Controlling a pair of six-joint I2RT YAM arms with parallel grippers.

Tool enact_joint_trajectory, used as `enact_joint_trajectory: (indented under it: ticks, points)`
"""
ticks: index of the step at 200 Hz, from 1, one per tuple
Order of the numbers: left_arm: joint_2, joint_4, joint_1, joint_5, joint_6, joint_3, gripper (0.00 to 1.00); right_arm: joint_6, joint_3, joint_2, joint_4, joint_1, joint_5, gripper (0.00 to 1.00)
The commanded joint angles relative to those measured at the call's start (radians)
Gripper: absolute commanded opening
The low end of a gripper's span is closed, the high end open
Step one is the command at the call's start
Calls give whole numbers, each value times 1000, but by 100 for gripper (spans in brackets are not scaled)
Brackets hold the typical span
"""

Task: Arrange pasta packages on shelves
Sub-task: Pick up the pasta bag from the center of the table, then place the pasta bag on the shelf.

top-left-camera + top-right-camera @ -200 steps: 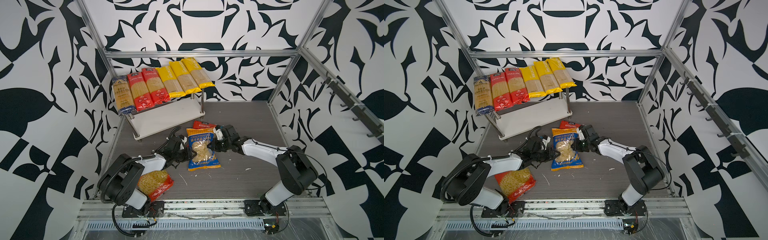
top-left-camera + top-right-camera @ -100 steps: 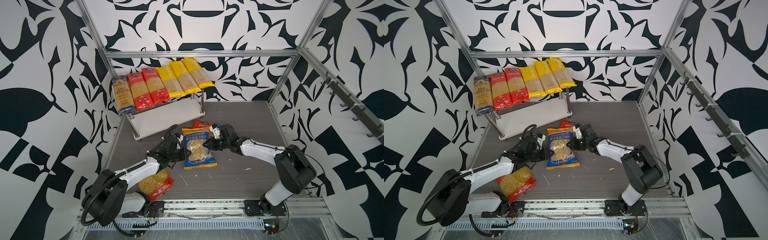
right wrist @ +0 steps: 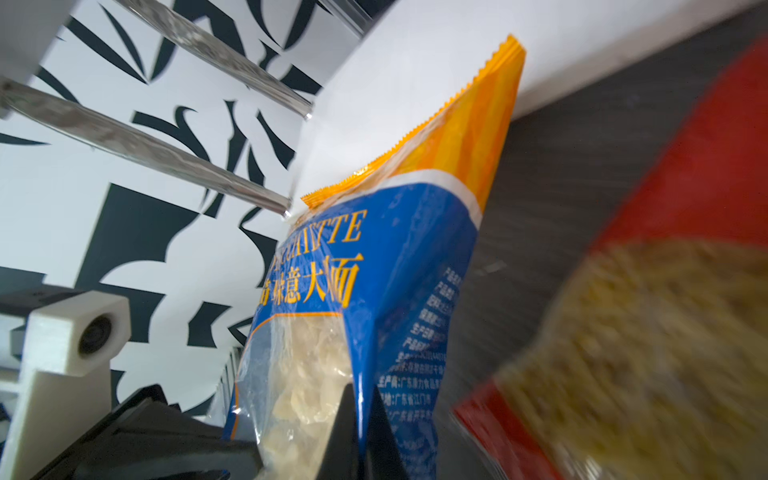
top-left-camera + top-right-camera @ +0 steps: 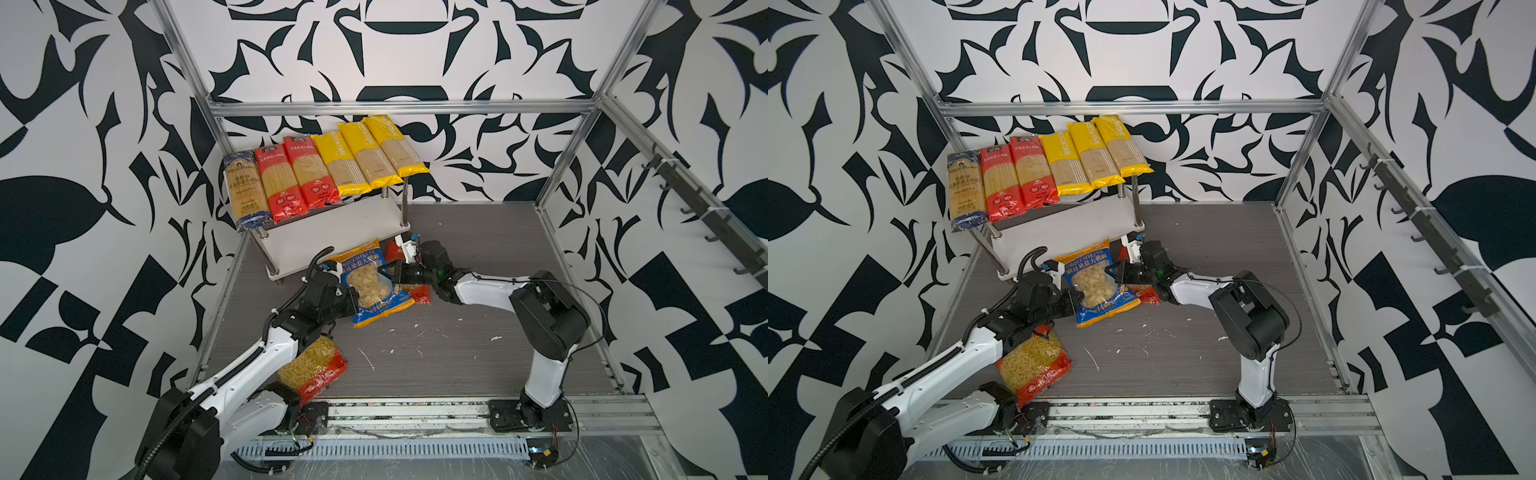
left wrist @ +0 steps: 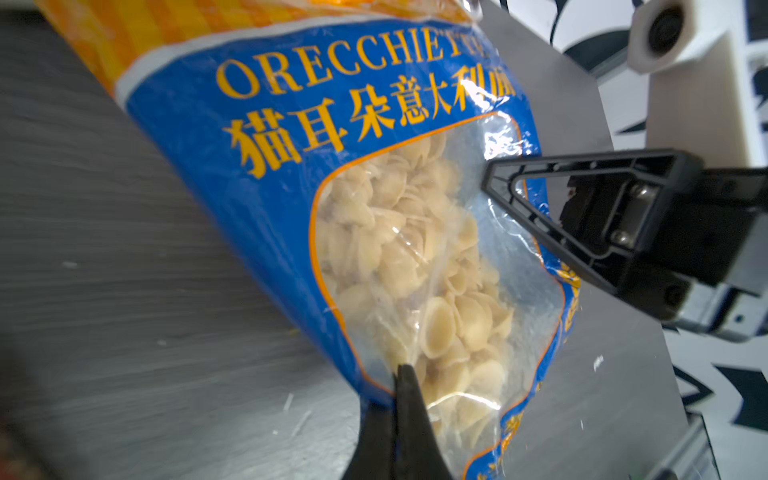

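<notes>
Raised toward the shelves [image 4: 332, 228], the blue bag [image 4: 376, 286], likely floppy and slippery, is pinched at opposite edges by left gripper [image 4: 355, 296] and right gripper [image 4: 390, 275].

The blue orecchiette bag [image 4: 372, 286] now lies farther back and more to the left than a second ago. Its orange top reaches the near edge of the lower shelf [image 4: 328, 232], which it stopped well short of before. The left tool [image 4: 354, 296], its jaws apart earlier, is now clamped on the bag's left edge. The left arm's elbow, closer to its base then, has swung out to the near left. The right tool [image 4: 394, 277] has travelled left with the bag. The red bag [image 4: 420, 294] beneath the right arm, earlier peeking out beyond the blue bag, now shows at its right.
</notes>
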Motion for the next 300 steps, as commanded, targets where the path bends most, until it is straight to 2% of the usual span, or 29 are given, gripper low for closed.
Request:
enact_joint_trajectory:
  ticks: [1, 47, 99, 163, 207, 239, 282, 300]
  points:
    - [-28, -7, 39, -59, 84, 44, 0, 25, 124, 7, 218, 14, 32, 0]
    - [36, -23, 127, -164, 196, 134, 0, 20, 278, 138, 229, 46, 175, 0]
    - [148, 1, 253, -251, 246, 225, 0, 23, 473, 293, 188, 73, 328, 0]
    - [305, 91, 303, -275, 264, 291, 0, 21, 818, 530, 60, 108, 430, 0]
    - [362, 107, 362, -300, 291, 337, 0, 35, 1054, 663, -46, 111, 427, 0]
    - [429, 97, 401, -323, 330, 392, 0, 21, 1088, 664, -112, 104, 390, 18]
    - [468, 81, 458, -306, 342, 440, 0, 35, 890, 577, -56, 87, 336, 42]
    - [479, 75, 459, -306, 338, 448, 0, 37, 810, 517, -45, 83, 314, 49]
